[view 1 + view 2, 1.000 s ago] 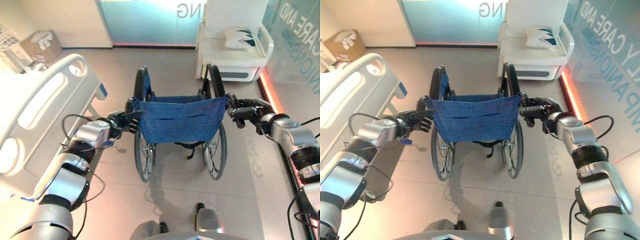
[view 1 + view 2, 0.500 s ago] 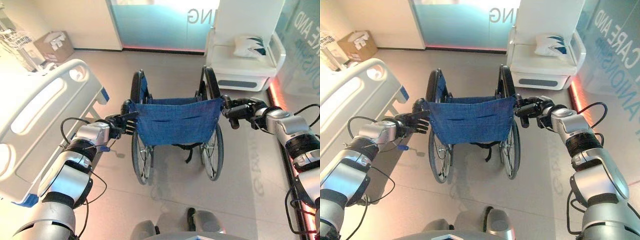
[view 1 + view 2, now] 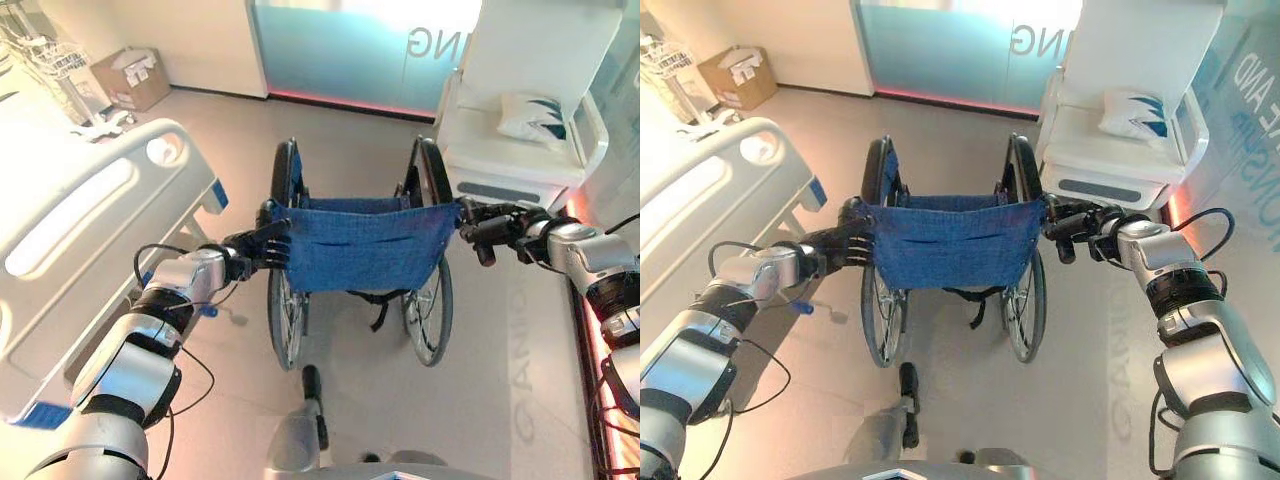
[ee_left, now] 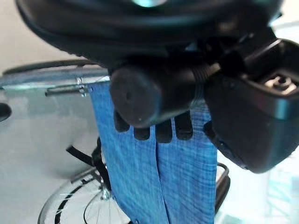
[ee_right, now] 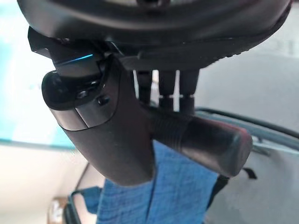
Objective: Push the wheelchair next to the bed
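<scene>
The wheelchair (image 3: 365, 245) with a blue cloth backrest stands in the middle of the floor, facing away from me. My left hand (image 3: 262, 245) is shut on its left push handle (image 4: 149, 93), the fingertips (image 4: 163, 133) curling under the dark grip. My right hand (image 3: 1075, 225) is shut on the right push handle (image 5: 205, 137), with the thumb (image 5: 107, 135) lying across it. The white bed (image 3: 80, 230) with its moulded footboard lies along the left, a short gap from the wheelchair's left wheel (image 3: 285, 320).
A white armchair (image 3: 520, 130) with a cushion (image 3: 535, 108) stands ahead on the right, close to the wheelchair's right front. A frosted glass partition (image 3: 350, 45) closes the far side. A cardboard box (image 3: 130, 78) sits at the back left.
The whole view has shifted as I walk. The wheelchair has rolled a little forward, further alongside the armchair and the bed's foot. Both hands keep their hold on the handles.
</scene>
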Controlling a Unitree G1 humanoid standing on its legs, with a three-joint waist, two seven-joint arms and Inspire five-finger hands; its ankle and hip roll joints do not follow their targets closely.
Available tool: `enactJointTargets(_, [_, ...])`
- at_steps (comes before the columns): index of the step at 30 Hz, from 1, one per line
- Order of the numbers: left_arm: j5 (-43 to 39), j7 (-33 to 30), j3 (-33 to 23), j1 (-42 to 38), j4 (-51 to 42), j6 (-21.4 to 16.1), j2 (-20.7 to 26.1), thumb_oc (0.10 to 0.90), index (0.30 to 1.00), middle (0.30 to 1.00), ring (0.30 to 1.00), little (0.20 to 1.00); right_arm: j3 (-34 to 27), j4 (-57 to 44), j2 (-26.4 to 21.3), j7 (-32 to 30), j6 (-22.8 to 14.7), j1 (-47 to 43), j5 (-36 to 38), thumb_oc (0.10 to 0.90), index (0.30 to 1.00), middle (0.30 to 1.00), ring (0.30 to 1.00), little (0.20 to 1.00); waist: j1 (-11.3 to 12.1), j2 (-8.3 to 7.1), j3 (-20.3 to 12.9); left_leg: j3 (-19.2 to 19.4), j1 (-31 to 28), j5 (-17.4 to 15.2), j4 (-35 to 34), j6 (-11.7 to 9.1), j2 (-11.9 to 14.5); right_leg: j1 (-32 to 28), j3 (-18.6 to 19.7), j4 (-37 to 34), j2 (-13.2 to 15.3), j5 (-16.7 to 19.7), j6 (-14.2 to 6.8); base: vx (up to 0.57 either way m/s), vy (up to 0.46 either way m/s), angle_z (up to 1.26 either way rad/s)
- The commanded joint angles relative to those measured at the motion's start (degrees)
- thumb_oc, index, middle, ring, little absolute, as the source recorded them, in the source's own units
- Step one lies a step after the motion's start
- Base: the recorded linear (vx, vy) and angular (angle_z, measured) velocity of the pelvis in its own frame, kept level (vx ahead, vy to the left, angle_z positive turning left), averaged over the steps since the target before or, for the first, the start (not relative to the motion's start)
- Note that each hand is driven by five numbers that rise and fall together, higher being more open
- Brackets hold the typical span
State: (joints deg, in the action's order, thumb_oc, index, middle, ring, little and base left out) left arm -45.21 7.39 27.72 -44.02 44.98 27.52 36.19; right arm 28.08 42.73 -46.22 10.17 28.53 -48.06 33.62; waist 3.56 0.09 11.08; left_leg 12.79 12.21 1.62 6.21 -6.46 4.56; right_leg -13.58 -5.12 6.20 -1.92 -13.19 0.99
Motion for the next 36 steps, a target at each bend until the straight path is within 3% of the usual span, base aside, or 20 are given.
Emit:
enactJointTargets(1, [0.98,-0.1,-1.06,-4.47,-0.1,-5.09,-1.36,0.4,0.3,0.3,0.3,0.3,1.19,-3.32,5.1,6.31,-5.74,-1.87,-2.45,0.4,0.3,0.3,0.3,0.3,0.18,-2.34,-3.68,-0.99,0.06,2.92,1.69,5.27,-3.88,-1.79,-5.21,5.78,6.67,1.87,-6.37,0.41,0.278,-0.42])
enactJointTargets(2, [0.31,-0.46,-0.21,-5.21,0.63,-5.47,-2.64,0.4,0.3,0.3,0.3,0.3,0.21,-2.39,6.09,5.27,-6.61,-0.73,-3.08,0.4,0.3,0.3,0.3,0.3,0.7,-2.95,-4.14,-0.31,-0.86,1.35,2.48,7.15,-5.9,0.04,-7.22,14.81,10.93,8.73,-8.94,0.29,0.217,-0.23])
enactJointTargets(3, [0.31,-0.46,-0.19,-5.22,0.64,-5.47,-2.64,0.4,0.3,0.3,0.3,0.3,0.19,-2.4,6.09,5.27,-6.61,-0.71,-3.08,0.4,0.3,0.3,0.3,0.3,0.73,-2.98,-4.17,-0.29,-0.84,1.34,2.47,7.16,-5.93,0.09,-7.19,14.86,10.97,8.71,-8.96,0.43,0.377,-0.27])
enactJointTargets(4, [0.59,-0.13,0.26,-5.14,0.96,-5.85,-3.58,0.4,0.3,0.3,0.3,0.3,-0.48,-1.7,5.74,5.02,-6.99,-0.12,-3.69,0.4,0.3,0.3,0.3,0.3,0.62,-2.29,-4.09,-0.61,-2.5,0.13,2.69,8.08,-7.04,3.5,-6.92,25.59,13.54,14.0,-9.15,0.25,0.23,-0.13])
enactJointTargets(6, [0.24,-0.43,0.51,-5.22,1.02,-5.94,-4.03,0.4,0.3,0.3,0.3,0.3,-0.72,-0.85,5.39,5.45,-7.27,-0.25,-4.07,0.4,0.3,0.3,0.3,0.3,0.31,-1.82,-4.01,-0.34,-3.71,-0.58,2.63,8.37,-7.21,5.39,-6.86,29.46,14.12,14.8,-8.87,0.32,0.238,0.14])
enactJointTargets(7, [0.4,-0.74,0.4,-5.11,0.97,-5.71,-4.99,0.4,0.3,0.3,0.3,0.3,-0.96,0.46,5.31,6.0,-7.32,-0.77,-4.41,0.4,0.3,0.3,0.3,0.3,-0.19,-2.18,-3.99,0.03,-5.91,-2.28,2.34,8.41,-8.37,6.99,-7.45,30.73,16.08,14.49,-9.27,0.43,0.189,0.43])
enactJointTargets(9, [0.78,-0.7,0.21,-5.04,1.38,-5.71,-5.97,0.4,0.3,0.3,0.3,0.3,-1.27,2.09,5.6,6.79,-7.05,-2.03,-5.37,0.4,0.3,0.3,0.3,0.3,-0.49,-2.05,-4.19,0.89,-7.99,-2.68,1.2,8.6,-8.43,7.9,-9.12,27.64,16.88,13.57,-8.92,0.38,0.079,0.22])
enactJointTargets(10, [1.47,-0.5,0.0,-4.72,1.43,-5.99,-6.67,0.4,0.3,0.3,0.3,0.3,-1.17,3.1,5.67,6.89,-7.01,-3.21,-5.75,0.4,0.3,0.3,0.3,0.3,-0.73,-1.91,-4.2,1.0,-9.2,-3.04,0.74,8.43,-8.24,8.66,-10.24,22.71,16.03,12.32,-8.58,0.3,-0.043,-0.23])
enactJointTargets(11, [1.81,-0.69,-0.1,-3.93,0.86,-6.72,-7.41,0.4,0.3,0.3,0.3,0.3,-1.39,3.19,5.29,7.01,-7.8,-3.75,-6.1,0.4,0.3,0.3,0.3,0.3,-1.36,-1.19,-3.76,1.26,-10.86,-2.78,0.17,8.4,-7.45,11.88,-11.91,17.01,14.6,12.48,-7.64,0.26,-0.062,-0.25])
enactJointTargets(14, [1.28,-1.33,-0.13,-2.95,-0.52,-7.46,-7.94,0.4,0.3,0.3,0.3,0.3,-1.32,2.25,4.13,6.74,-8.66,-3.52,-5.29,0.4,0.3,0.3,0.3,0.3,-2.67,-1.52,-2.73,0.62,-13.06,-4.35,0.12,8.07,-7.69,16.31,-11.67,10.71,13.4,14.34,-8.36,0.22,-0.095,-0.05])
enactJointTargets(16, [-0.18,-2.02,0.25,-1.9,-2.46,-8.17,-8.64,0.4,0.3,0.3,0.3,0.3,-0.78,1.75,2.6,6.08,-9.92,-4.04,-4.86,0.4,0.3,0.3,0.3,0.3,-4.92,-2.94,-1.49,-0.89,-15.79,-8.1,0.39,8.4,-9.6,22.99,-9.78,2.25,11.99,21.45,-11.04,0.37,-0.179,0.1])
enactJointTargets(18, [-0.47,-1.96,0.37,-1.56,-3.14,-8.01,-8.92,0.4,0.3,0.3,0.3,0.3,-0.64,1.57,2.1,6.26,-9.62,-4.75,-5.48,0.4,0.3,0.3,0.3,0.3,-5.71,-3.67,-1.22,-1.89,-17.21,-10.15,0.84,8.76,-10.69,25.56,-9.53,-1.65,11.54,24.01,-12.13,0.34,-0.128,0.48])
enactJointTargets(21, [-1.03,-1.54,0.6,-0.76,-4.18,-7.71,-9.3,0.4,0.3,0.3,0.3,0.3,-0.29,1.75,1.43,7.61,-9.08,-6.22,-7.48,0.4,0.3,0.3,0.3,0.3,-5.94,-3.41,-1.19,-4.47,-19.99,-13.01,1.5,9.16,-11.13,27.85,-9.9,-4.92,10.14,24.42,-12.8,0.5,-0.157,0.55])
enactJointTargets(22, [-1.43,-0.84,0.25,-0.11,-4.82,-7.29,-9.48,0.4,0.3,0.3,0.3,0.3,0.09,2.09,1.0,9.04,-8.64,-7.06,-8.51,0.4,0.3,0.3,0.3,0.3,-6.25,-3.31,-1.25,-5.18,-21.11,-13.48,1.66,9.47,-11.37,28.62,-10.14,-3.67,9.95,24.82,-11.97,0.54,-0.191,0.34])
enactJointTargets(27, [-2.7,0.37,1.26,0.49,-5.17,-8.14,-11.59,0.4,0.3,0.3,0.3,0.3,2.04,5.66,0.56,11.85,-10.73,-8.51,-12.92,0.4,0.3,0.3,0.3,0.3,-7.78,-3.24,-3.45,-8.31,-21.87,-16.01,4.98,9.55,-11.71,27.3,-3.96,1.7,9.15,22.84,-10.43,0.43,-0.233,0.8])
enactJointTargets(28, [-4.13,-0.45,1.67,0.49,-5.59,-8.42,-12.02,0.4,0.3,0.3,0.3,0.3,3.28,6.2,0.66,12.08,-11.2,-9.12,-13.63,0.4,0.3,0.3,0.3,0.3,-7.92,-2.54,-3.88,-8.76,-22.67,-15.49,7.01,8.43,-10.49,26.39,-3.45,3.56,8.4,20.69,-9.29,0.44,-0.312,0.87])
enactJointTargets(31, [-6.71,-1.83,1.78,0.12,-6.49,-8.29,-12.24,0.4,0.3,0.3,0.3,0.3,5.21,6.41,1.23,11.66,-11.04,-10.48,-13.29,0.4,0.3,0.3,0.3,0.3,-8.42,-1.48,-4.68,-8.59,-22.38,-6.94,17.3,4.52,-7.49,24.14,-3.9,5.04,6.65,16.41,-5.93,0.32,-0.263,1.08])
enactJointTargets(33, [-7.96,-2.37,2.0,0.23,-7.39,-8.62,-12.29,0.4,0.3,0.3,0.3,0.3,5.99,6.1,1.56,10.3,-11.26,-10.62,-13.44,0.4,0.3,0.3,0.3,0.3,-8.22,-2.16,-4.65,-7.53,-19.03,-0.53,28.28,2.56,-6.95,21.72,-4.31,4.88,6.58,14.74,-3.87,0.3,-0.32,0.53])
enactJointTargets(35, [-9.35,-2.65,2.1,0.13,-8.25,-9.11,-12.29,0.4,0.3,0.3,0.3,0.3,6.71,5.5,1.26,8.82,-11.41,-10.66,-12.86,0.4,0.3,0.3,0.3,0.3,-7.47,-3.07,-3.41,-5.89,-12.16,1.65,43.0,1.1,-6.11,18.16,-4.9,5.35,6.62,12.29,-1.81,0.29,-0.292,0.05])
enactJointTargets(36, [-9.46,-2.66,2.12,0.12,-8.3,-9.17,-12.28,0.4,0.3,0.3,0.3,0.3,6.72,5.48,1.25,8.74,-11.44,-10.67,-12.8,0.4,0.3,0.3,0.3,0.3,-7.47,-3.3,-3.46,-5.83,-11.65,1.99,43.36,1.07,-6.29,18.09,-4.93,5.32,6.81,12.23,-1.73,0.25,-0.195,-0.12])
